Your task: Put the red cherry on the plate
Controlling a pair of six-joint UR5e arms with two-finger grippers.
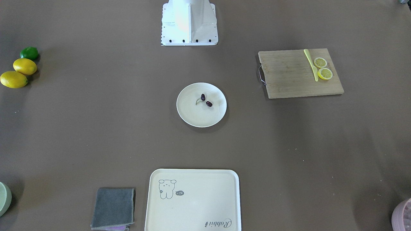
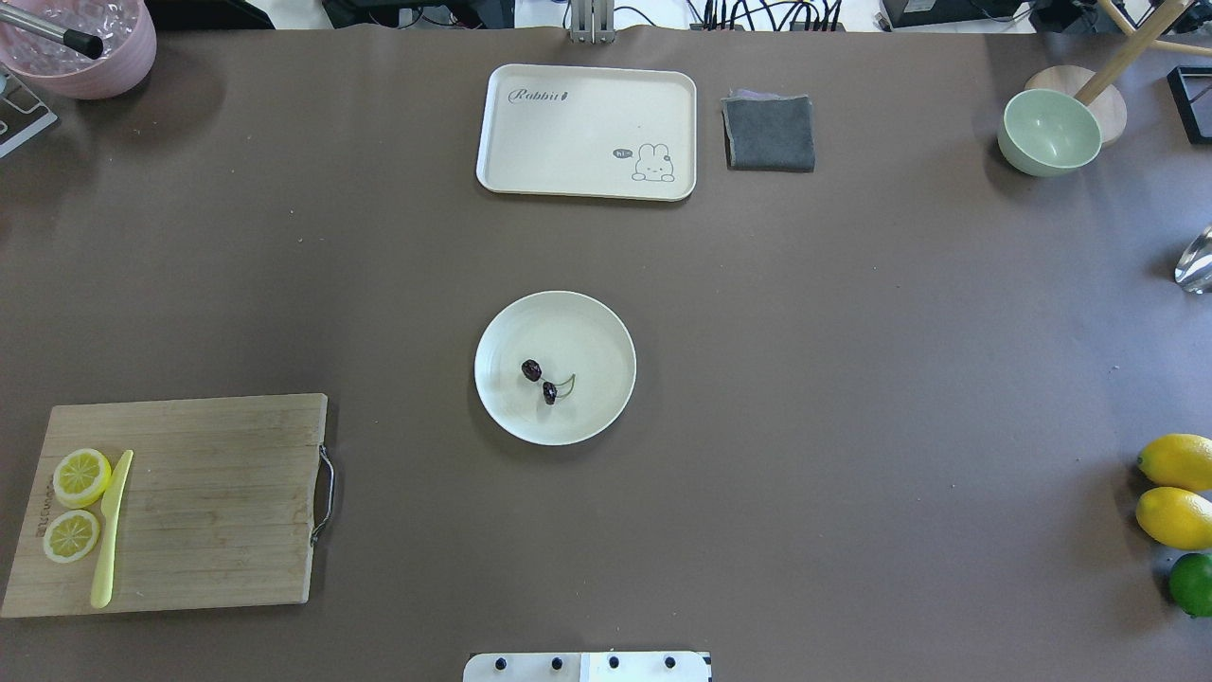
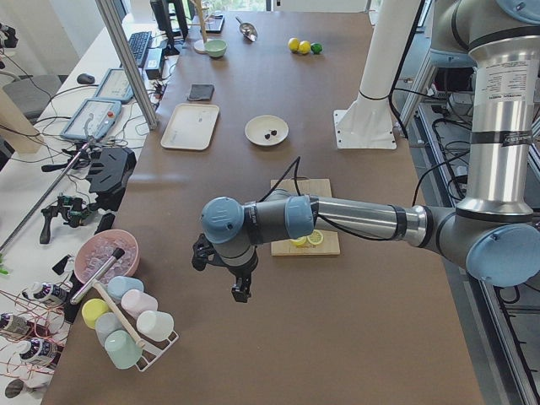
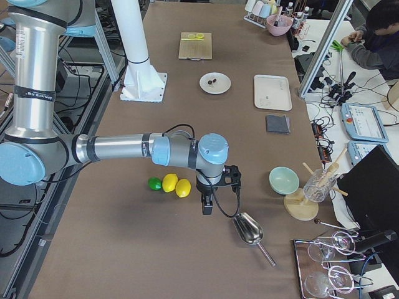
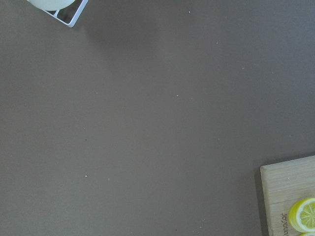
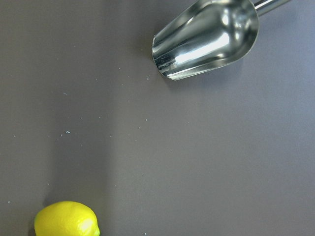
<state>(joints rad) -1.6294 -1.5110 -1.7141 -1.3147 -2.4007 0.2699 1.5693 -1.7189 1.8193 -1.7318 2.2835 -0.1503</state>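
Note:
The red cherry [image 1: 205, 100] [image 2: 542, 379], two tiny dark maroon fruits on a thin green stem, lies inside the round cream-white plate [image 1: 192, 120] [image 2: 592, 327] at the table's middle. Both arms are far from it. My left gripper [image 3: 240, 291] hangs over bare table near the left end, beyond the cutting board; my right gripper [image 4: 207, 207] hangs near the right end, between the lemons and a metal scoop. Only the side views show them, so I cannot tell whether either is open or shut. Neither wrist view shows any fingers.
A wooden cutting board [image 2: 218, 502] carries two lemon slices [image 2: 80, 476] and a yellow knife [image 2: 109, 530]. A cream tray [image 2: 587, 133], grey cloth [image 2: 769, 133] and green bowl [image 2: 1049, 133] line the far side. Two lemons [image 2: 1174, 493], a lime [image 2: 1191, 583] and a metal scoop [image 6: 206, 39] are at the right end.

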